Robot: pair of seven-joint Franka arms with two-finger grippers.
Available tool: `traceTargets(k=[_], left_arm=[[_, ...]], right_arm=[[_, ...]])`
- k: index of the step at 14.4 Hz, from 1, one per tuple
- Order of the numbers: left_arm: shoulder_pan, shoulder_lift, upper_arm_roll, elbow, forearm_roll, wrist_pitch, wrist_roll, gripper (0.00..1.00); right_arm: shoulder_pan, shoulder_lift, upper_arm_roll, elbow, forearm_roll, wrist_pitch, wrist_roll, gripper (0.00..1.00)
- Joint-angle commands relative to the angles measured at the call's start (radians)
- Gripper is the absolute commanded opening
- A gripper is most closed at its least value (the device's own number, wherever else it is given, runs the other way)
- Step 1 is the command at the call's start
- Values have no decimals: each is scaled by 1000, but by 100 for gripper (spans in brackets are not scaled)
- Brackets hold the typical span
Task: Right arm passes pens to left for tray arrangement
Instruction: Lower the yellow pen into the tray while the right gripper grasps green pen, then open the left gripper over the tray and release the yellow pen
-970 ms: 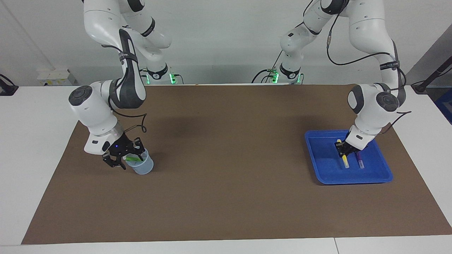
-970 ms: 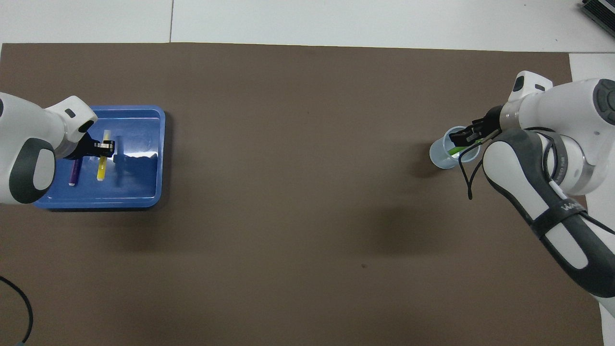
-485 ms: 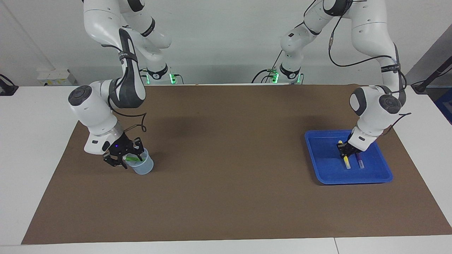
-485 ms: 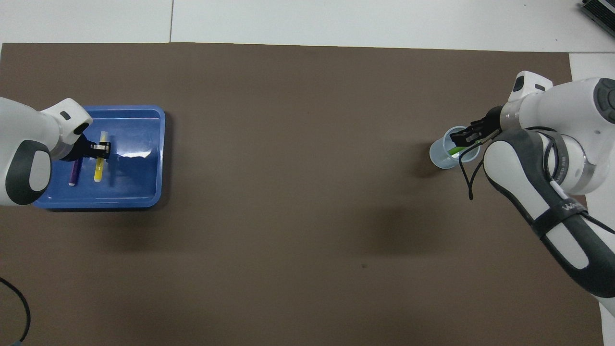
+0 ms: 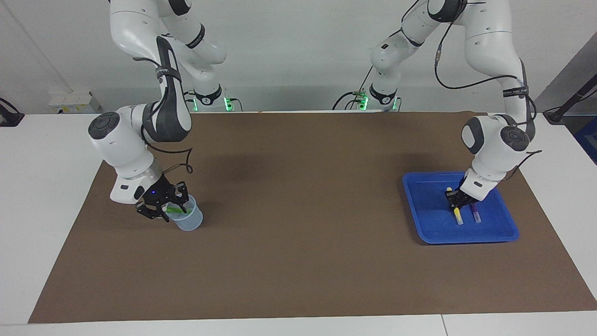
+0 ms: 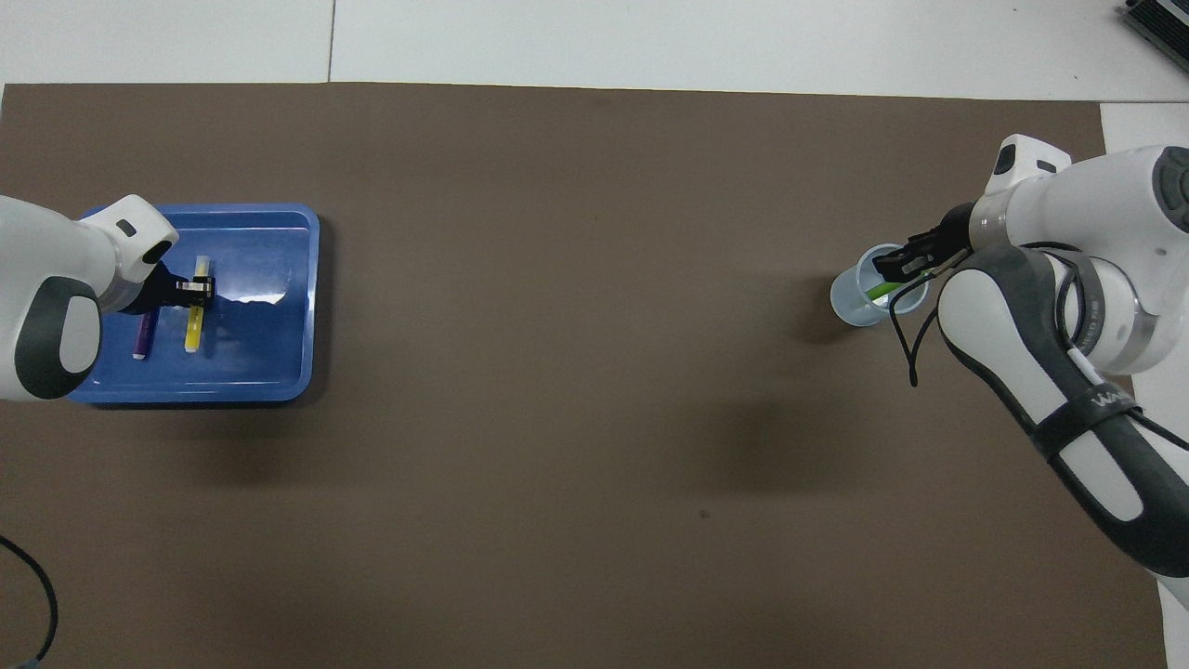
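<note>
The blue tray [image 5: 422, 219] sits on the brown mat [image 5: 298, 261] at the left arm's end of the table, roughly midway between the mat's edge nearest the robots and its edge farthest from them. Two pens lie side by side in it, in the half toward the mat's end edge: the yellow pen [image 5: 457, 216] and, just beside it toward that edge, the purple pen [image 5: 475, 216]. Both lie roughly parallel to the tray's side rims, apart from each other.

The left gripper [image 5: 454, 201] is down in the tray at the yellow pen, its jaws drawn together around the pen's barrel nearer the end farther from the robots; the pen rests on the tray floor.

The green pen [image 6: 880, 292] is at the right arm's end of the mat, standing tilted inside a small translucent cup [image 6: 855, 307] that stands upright near that end edge. The pen leans against the cup's rim on the side toward the mat's end.

The right gripper [image 5: 164, 211] is at the mouth of the cup, over the top of the green pen, its fingers straddling the pen's upper end. Whether those jaws already pinch the pen or only flank it, I cannot tell.
</note>
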State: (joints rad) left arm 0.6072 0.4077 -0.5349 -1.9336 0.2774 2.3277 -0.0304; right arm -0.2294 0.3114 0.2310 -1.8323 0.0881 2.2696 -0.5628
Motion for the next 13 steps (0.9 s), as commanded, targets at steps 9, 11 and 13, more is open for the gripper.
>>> traceTargets(k=[9,11,13], left_arm=[[14,-3,-8,-22,19,19,-2,28],[14,-3,-8,-22,19,18,0,38],[14,-3,-8,-22,19,16,0,38]], right_arm=[[-21,-21,13,-5,-18,-33,-22,58],[-22,-21,11,-5,-18,-35,-25,58],[-24,-21,10,-5,-27,-35,-26,58]])
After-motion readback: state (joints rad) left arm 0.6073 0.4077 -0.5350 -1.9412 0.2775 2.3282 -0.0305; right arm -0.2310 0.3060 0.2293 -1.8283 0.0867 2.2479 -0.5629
